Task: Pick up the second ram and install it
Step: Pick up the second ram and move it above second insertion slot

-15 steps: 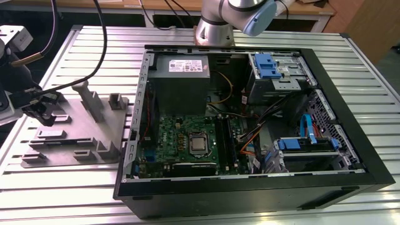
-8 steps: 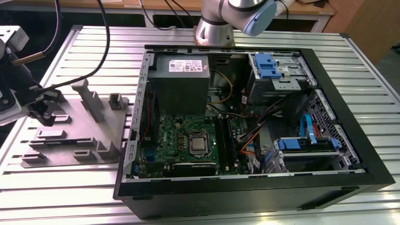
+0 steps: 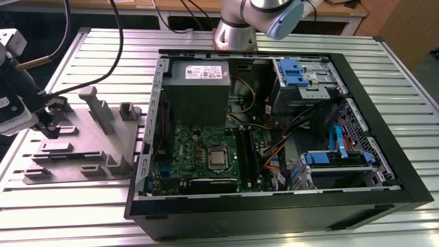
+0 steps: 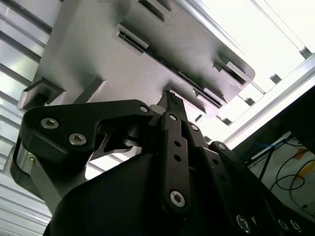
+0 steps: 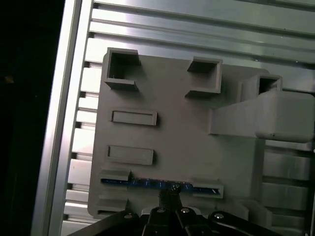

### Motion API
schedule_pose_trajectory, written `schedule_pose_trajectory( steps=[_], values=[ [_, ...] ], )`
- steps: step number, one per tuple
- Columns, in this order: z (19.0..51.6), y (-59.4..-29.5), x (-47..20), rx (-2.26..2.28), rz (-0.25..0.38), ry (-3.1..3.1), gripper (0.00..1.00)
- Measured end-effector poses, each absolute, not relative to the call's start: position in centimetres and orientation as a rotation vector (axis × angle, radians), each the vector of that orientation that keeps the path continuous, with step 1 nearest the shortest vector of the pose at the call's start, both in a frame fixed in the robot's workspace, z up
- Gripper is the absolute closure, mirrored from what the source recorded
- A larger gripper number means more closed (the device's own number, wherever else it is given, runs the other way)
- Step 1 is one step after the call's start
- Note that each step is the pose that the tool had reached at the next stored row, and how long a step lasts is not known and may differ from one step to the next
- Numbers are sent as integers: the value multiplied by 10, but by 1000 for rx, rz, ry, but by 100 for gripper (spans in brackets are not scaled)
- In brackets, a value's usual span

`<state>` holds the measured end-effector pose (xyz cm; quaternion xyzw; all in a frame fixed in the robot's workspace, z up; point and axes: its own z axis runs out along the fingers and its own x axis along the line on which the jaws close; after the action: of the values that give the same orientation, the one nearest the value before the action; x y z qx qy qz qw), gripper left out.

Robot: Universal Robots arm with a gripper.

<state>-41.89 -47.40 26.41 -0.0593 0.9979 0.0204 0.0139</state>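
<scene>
The jaws hover right at the edge of the second ram (image 5: 147, 183); they are shut on nothing, not clenched on it. The ram stands on edge in a slot of the grey holder tray (image 5: 177, 128), which sits on the slatted desk (image 3: 69, 206) beside the open computer case (image 3: 274, 206).

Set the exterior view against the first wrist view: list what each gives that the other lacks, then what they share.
From the exterior view: the open computer case with its green motherboard, and the arm's base beyond it.
From the first wrist view: the second ram, seen edge-on as a thin blue strip lying in a slot of the tray, with the hand right at it.
In both: the grey holder tray, the hand over it, and the slatted table.
</scene>
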Motion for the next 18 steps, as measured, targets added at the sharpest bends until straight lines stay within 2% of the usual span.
schedule_pose_trajectory(
  steps=[18],
  values=[
    [262, -474, -419, -585, 66, 3063, 90]
  ],
)
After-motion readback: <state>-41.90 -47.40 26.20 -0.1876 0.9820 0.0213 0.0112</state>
